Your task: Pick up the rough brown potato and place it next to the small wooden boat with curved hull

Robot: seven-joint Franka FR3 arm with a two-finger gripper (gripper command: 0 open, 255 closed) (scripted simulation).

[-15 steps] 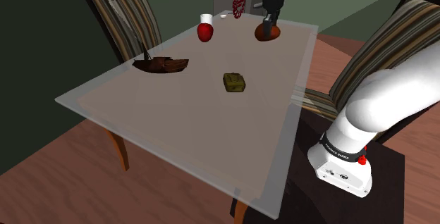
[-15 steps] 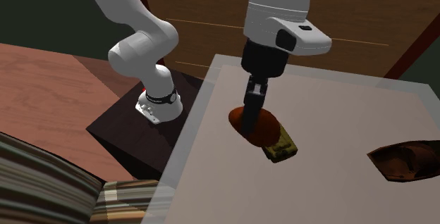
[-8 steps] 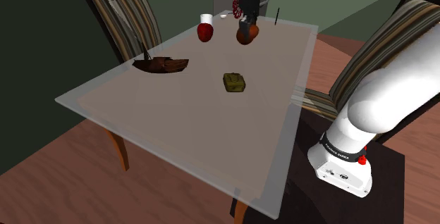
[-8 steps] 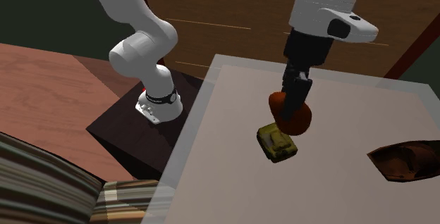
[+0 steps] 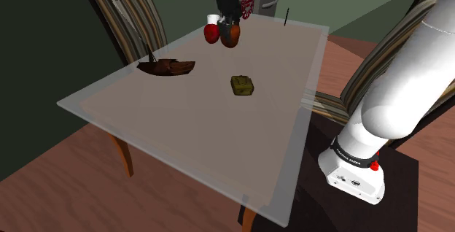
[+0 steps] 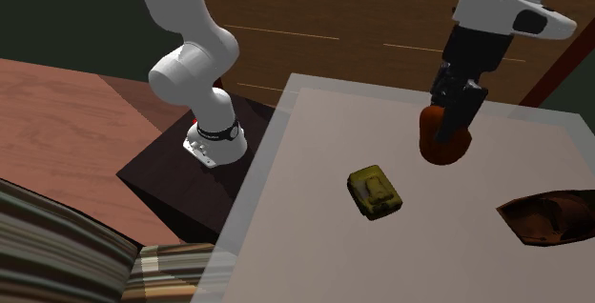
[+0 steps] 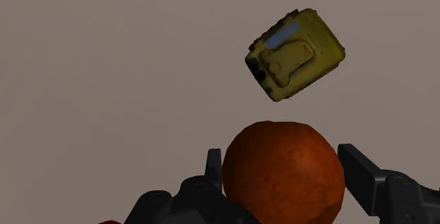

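Observation:
A reddish-brown round potato [image 5: 230, 36] [image 6: 443, 141] [image 7: 283, 177] hangs above the glass table [image 5: 175, 125], clasped between the black fingers [image 7: 214, 165] of my gripper [image 5: 230, 29] [image 6: 451, 123] [image 7: 283, 160]. The small dark brown boat [image 5: 166, 66] [image 6: 551, 217] sits on the table, toward the shoulder view's left of the potato and apart from it. In the second exterior view the potato is held above the table between a yellow toy and the boat.
An olive-yellow toy tank [image 5: 243, 84] [image 6: 373, 191] [image 7: 296, 53] lies mid-table. A red object with a white top [image 5: 212, 31] stands right beside the held potato. Striped chairs [image 5: 127, 12] [image 5: 408, 44] flank the table. The arm's stand [image 5: 357, 172] is at the table's right side in the shoulder view.
The gripper has carried the potato toward the shoulder view's left, past the toy tank, closer to the red object and the boat. The other things have stayed put.

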